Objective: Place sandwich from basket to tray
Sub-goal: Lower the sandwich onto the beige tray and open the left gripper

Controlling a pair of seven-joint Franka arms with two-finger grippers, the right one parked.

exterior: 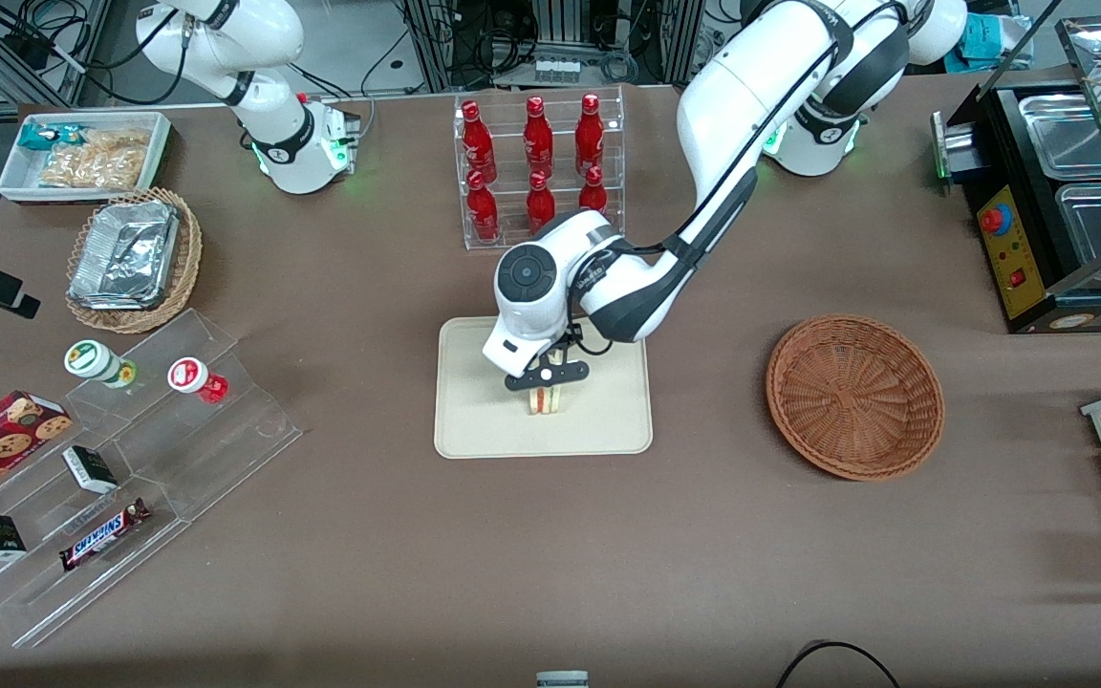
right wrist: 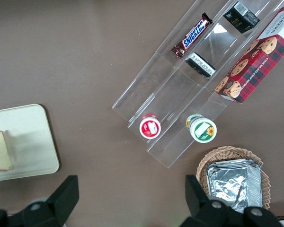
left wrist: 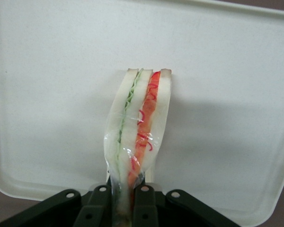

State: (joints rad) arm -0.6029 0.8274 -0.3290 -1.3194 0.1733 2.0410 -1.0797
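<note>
We are at the set-down: our gripper (exterior: 545,376) hangs over the tray (exterior: 474,435) with its fingers (left wrist: 143,202) pinched on the wrapped sandwich (left wrist: 138,127), the basket (exterior: 854,396) lies bare, so next we should part them.

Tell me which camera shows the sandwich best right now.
The left wrist view: the sandwich stands in the middle of it, red and green layers clear, pinched in the pincer over the tray. The front view shows a small wedge; the right wrist view only an edge.
</note>
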